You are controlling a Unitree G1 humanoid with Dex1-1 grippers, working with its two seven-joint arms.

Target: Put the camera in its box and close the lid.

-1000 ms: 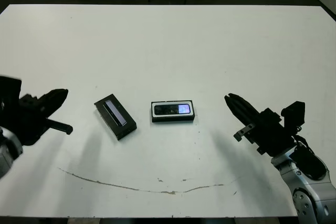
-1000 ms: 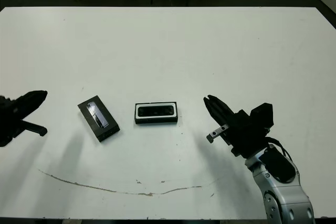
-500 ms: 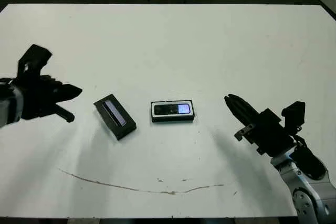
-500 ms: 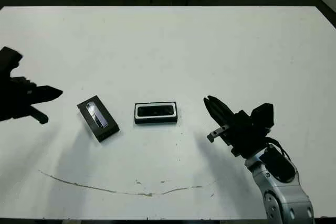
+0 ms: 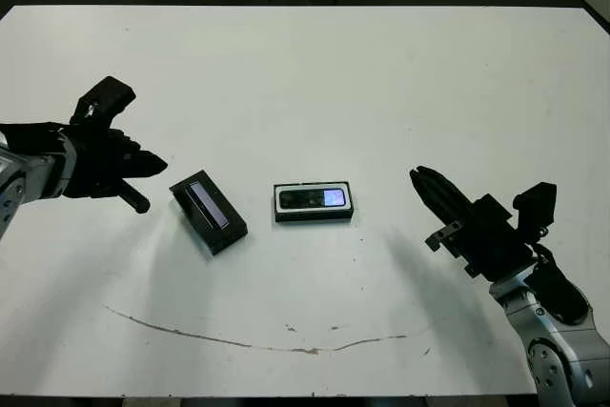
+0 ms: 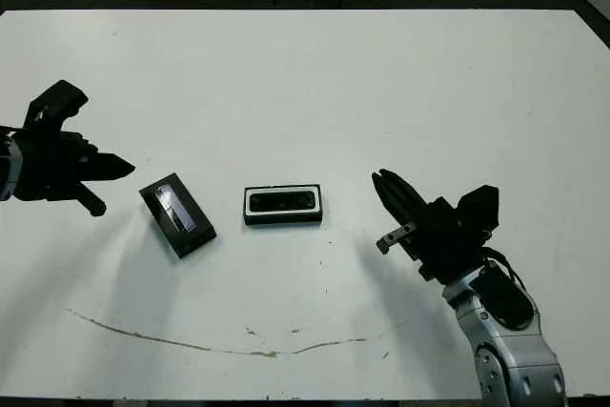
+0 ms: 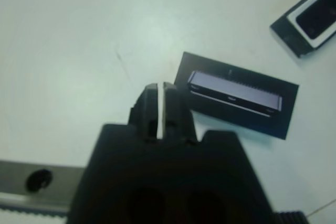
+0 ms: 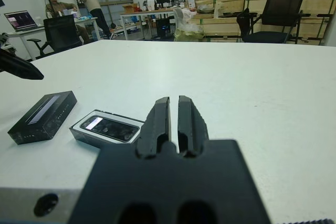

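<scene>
Left claw (image 5: 143, 167) has swung in, pointing at the lid (image 5: 209, 213).

Bright light from above. Table (image 5: 315, 73) white, nearly washed out. Soft grey shadows under both arms. Shiny patch on camera (image 5: 315, 200). Left wrist view blurry, greenish. Right wrist view soft near, sharp far.

No text, label or number can be read.
</scene>
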